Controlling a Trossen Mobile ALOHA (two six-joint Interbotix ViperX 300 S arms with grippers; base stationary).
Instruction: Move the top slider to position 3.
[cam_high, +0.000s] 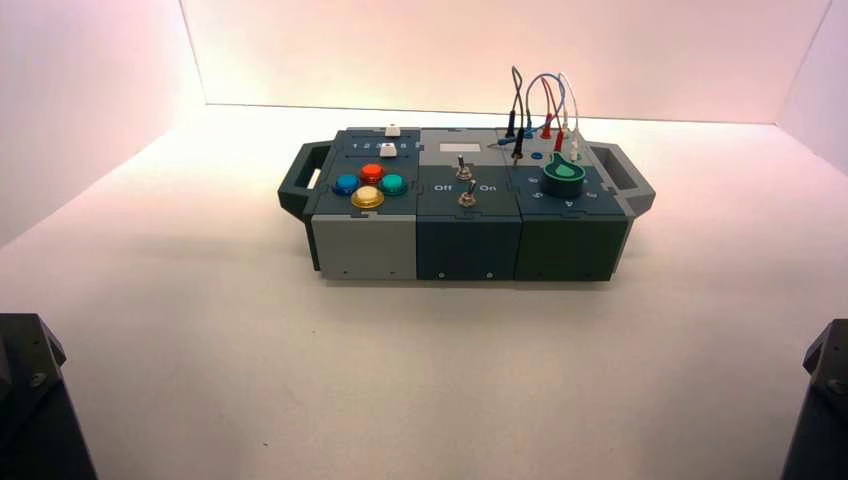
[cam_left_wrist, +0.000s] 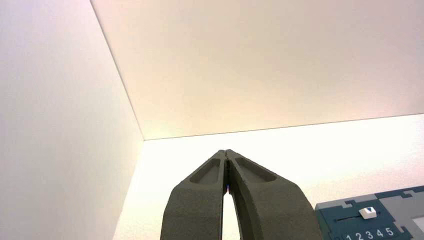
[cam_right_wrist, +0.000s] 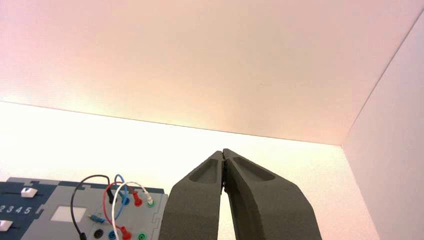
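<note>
The left hand (cam_left_wrist: 225, 152), idle, is closed, tip to tip; the right hand (cam_right_wrist: 224, 151), idle too, is likewise closed. Both lie outside the high view, which shows only dark arm parts at its near left and near right corners; each is well apart from the box (cam_high: 467, 248).

The top slider (cam_left_wrist: 368, 213), small and white, sits on the box's far left dark panel, toward the right end of its slot. Which digit it lines up with is hard to tell. The printed 3 (cam_left_wrist: 369, 235) is on the near side of that slot. The left wrist view cuts off the panel below the digits, and the left hand covers part of the counter (cam_high: 330, 385). The right wrist view cuts off the lower white slider (cam_right_wrist: 5, 225) and the digit row's left end.

The counter is pale, brightly lit toward the back, and meets a plain far wall (cam_high: 480, 55) along a thin dark line. Pale side walls rise left and right.
</note>
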